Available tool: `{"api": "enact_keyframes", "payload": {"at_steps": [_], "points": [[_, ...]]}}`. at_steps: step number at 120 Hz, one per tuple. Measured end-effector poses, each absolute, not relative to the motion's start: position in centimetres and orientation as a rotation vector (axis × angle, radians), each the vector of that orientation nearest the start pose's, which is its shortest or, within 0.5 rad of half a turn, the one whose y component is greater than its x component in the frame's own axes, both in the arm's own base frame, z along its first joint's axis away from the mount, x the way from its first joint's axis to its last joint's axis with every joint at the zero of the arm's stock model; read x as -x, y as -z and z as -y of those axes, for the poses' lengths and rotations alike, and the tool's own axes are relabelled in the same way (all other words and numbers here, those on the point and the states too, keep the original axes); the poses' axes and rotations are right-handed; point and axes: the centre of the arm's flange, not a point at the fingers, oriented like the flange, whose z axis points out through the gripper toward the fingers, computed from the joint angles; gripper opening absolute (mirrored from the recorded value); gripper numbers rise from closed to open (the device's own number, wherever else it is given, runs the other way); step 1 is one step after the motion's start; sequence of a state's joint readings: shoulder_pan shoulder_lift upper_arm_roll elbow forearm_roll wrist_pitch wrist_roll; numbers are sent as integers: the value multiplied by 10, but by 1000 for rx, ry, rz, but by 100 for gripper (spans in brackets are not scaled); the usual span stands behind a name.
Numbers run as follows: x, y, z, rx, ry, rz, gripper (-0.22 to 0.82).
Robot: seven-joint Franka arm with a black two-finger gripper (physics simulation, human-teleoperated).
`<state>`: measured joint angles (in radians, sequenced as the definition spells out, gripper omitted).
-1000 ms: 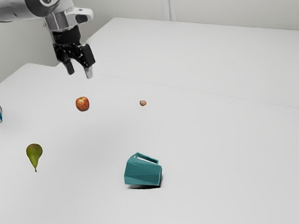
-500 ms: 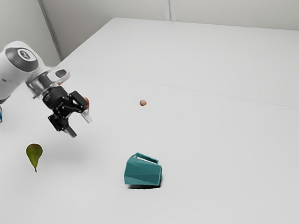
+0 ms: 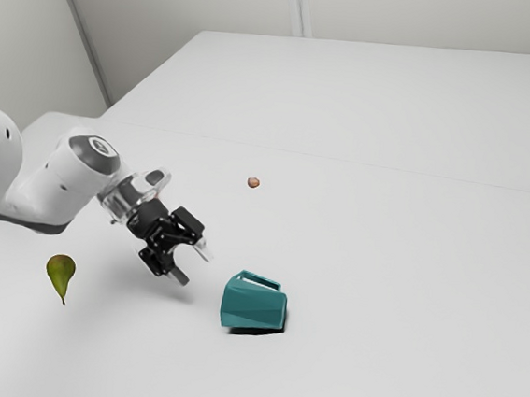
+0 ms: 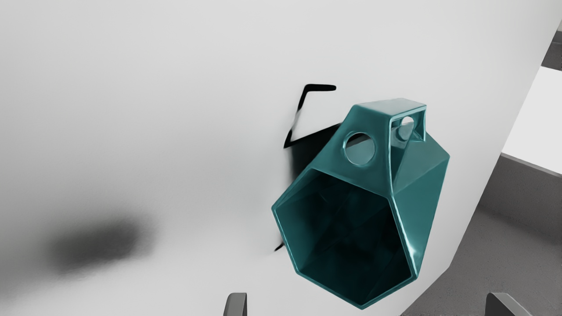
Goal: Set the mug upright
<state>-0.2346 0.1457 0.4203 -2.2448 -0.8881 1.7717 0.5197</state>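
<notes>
Mug: the teal mug (image 3: 254, 308) lies on its side on the white table (image 3: 399, 268), not upright.
Mug's mouth: open toward the claw; the wrist view looks straight into it.
Inside the mug: the walls fall into deep shade, too dark to tell whether it holds anything.
Mug's rim: many-sided, with straight edges and sharp corners.
Mug's handle: the handle (image 4: 408, 107) sticks up from the mug's upper side, with a round hole near the rim.
Claw: the claw (image 3: 195, 265) has its two fingers spread apart, just off the mug on the exterior view's left, touching neither rim nor handle.
Room at the mug: a strip of tabletop shows between claw and mouth; in the wrist view the mug appears between the two fingers, beyond their tips.
Table edge: in the wrist view it runs slantwise past the mug, on the side away from the mug's shadow (image 4: 305, 156), with grey floor (image 4: 496, 245) beyond.
Arm: the white arm (image 3: 69, 184) reaches in from the exterior view's left toward the mug.
Pear: the green pear (image 3: 61, 271) lies well apart from the mug, toward the exterior view's left.
Small lump: the pinkish-brown lump (image 3: 253, 182) sits behind the mug in the exterior view, well apart.
</notes>
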Motion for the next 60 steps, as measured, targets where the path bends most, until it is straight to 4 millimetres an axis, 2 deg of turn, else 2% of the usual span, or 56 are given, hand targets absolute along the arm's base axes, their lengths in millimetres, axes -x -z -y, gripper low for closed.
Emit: {"api": "enact_keyframes", "payload": {"at_steps": [26, 60], "points": [[-480, -278, 8, -2218, 284, -92, 59], [-483, -281, 40, -2191, 212, -3, 58]]}}
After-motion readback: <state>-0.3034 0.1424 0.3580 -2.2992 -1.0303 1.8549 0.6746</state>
